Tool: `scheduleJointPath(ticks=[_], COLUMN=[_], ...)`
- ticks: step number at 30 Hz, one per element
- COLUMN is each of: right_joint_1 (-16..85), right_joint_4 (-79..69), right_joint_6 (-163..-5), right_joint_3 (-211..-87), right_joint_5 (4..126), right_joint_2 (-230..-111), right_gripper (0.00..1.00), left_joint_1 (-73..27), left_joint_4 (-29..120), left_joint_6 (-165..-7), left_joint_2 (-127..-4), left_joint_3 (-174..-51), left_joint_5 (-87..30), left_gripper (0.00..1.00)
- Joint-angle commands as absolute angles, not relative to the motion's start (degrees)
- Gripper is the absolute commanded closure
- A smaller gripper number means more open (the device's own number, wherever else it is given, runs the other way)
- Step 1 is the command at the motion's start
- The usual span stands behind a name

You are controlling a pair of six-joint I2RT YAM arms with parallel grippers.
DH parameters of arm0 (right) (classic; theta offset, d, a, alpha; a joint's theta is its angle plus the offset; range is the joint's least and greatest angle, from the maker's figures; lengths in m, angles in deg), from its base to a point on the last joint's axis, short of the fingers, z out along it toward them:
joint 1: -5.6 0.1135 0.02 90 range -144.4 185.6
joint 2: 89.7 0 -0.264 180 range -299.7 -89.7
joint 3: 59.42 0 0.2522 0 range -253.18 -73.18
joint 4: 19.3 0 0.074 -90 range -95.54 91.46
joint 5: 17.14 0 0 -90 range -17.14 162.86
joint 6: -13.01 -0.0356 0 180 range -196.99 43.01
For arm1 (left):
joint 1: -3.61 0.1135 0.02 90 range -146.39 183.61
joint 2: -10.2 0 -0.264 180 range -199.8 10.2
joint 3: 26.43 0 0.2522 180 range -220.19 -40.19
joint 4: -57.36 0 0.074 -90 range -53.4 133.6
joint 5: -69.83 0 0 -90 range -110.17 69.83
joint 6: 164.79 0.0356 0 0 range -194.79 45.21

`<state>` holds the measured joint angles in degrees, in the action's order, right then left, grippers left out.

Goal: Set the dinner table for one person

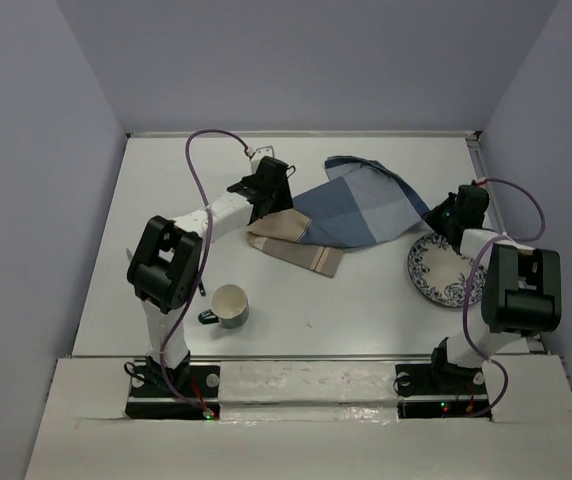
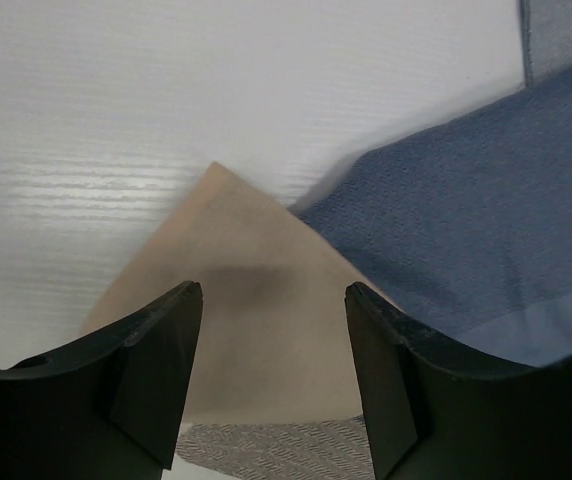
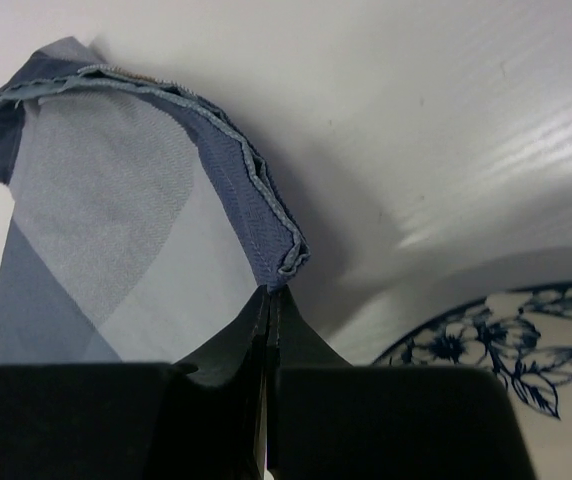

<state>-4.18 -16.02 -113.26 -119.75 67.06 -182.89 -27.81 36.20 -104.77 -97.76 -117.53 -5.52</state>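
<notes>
Limp placemat [image 1: 351, 215] is sagging onto the dinner table [image 1: 346, 300]
Right gripper [image 3: 268, 295] is pinching its hem [image 3: 266, 210]; left gripper [image 2: 273, 300] is hovering, jaws apart, over its tan corner [image 2: 236, 290].

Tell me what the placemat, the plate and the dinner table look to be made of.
Placemat: woven cloth, matte, blue and tan. The weave texture and a stitched hem show.
Plate: probably glazed ceramic, judging by the smooth white face with a crisp blue floral print.
Dinner table: white and somewhat glossy with faint fine lines. It may be laminate or painted board, but the look leaves that open.
</notes>
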Motion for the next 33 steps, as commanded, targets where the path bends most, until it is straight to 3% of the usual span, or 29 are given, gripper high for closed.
scheduleJointPath(ticks=[1,10,22,26,30,33], right_joint_1=[-4.6,-4.6,-4.6,-4.6,-4.6,-4.6], right_joint_4=[-20.7,-22.9,-23.9,-23.9,-23.9,-23.8], right_joint_6=[-113.5,-113.7,-114.1,-114.3,-114.5,-114.5], right_joint_3=[-114.8,-111.0,-110.9,-111.0,-111.1,-111.2], right_joint_5=[65.3,61.6,59.9,59.9,59.7,59.9], right_joint_2=[-177.6,-175.8,-176.2,-176.1,-176.1,-176.3], right_gripper=[1.0,1.0,1.0,1.0,1.0,1.0], left_joint_1=[-29.3,-29.3,-29.3,-29.3,-29.3,-29.3], left_joint_4=[33.1,24.6,17.2,15.7,14.8,15.2], left_joint_6=[-105.7,-105.0,-104.5,-104.1,-104.1,-104.2], left_joint_2=[-100.4,-111.2,-117.0,-118.7,-119.1,-118.1], left_joint_3=[-124.2,-137.4,-144.3,-146.4,-146.2,-144.8], left_joint_5=[-3.5,2.9,7.4,8.0,9.4,9.4], left_gripper=[0.31,0.37,0.44,0.53,0.71,0.71])
